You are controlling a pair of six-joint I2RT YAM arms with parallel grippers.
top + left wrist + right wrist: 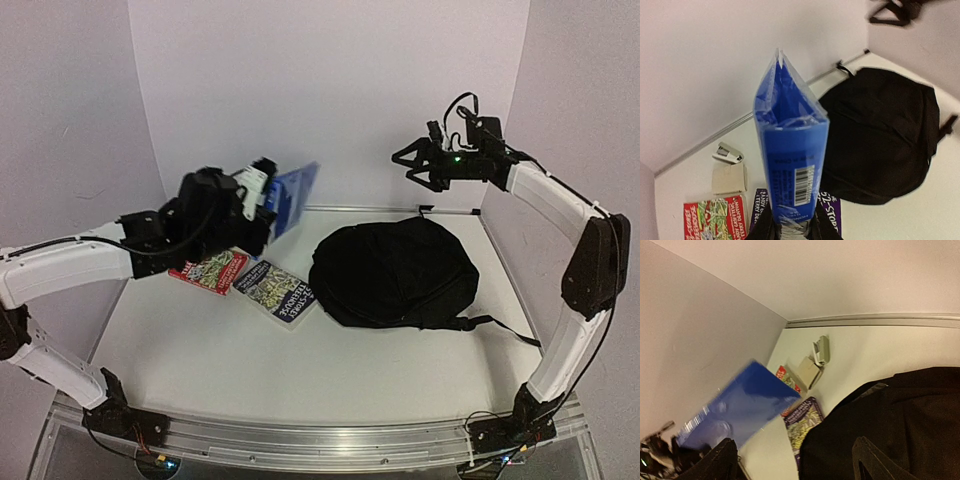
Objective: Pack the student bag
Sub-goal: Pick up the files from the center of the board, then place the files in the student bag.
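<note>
The black student bag (395,272) lies flat on the table at centre right, also in the left wrist view (885,135) and the right wrist view (890,425). My left gripper (262,205) is shut on a blue plastic-wrapped pack (295,196), held in the air left of the bag; the pack fills the left wrist view (790,150) between the fingers (762,227) and shows in the right wrist view (737,412). My right gripper (412,165) is open and empty, high above the bag's far edge, its fingers (872,462) wide apart.
A red book (208,270) and a purple book (275,290) lie left of the bag. A stapler (729,152) and a beige pad (729,177) lie near the back wall. White walls enclose the table on three sides.
</note>
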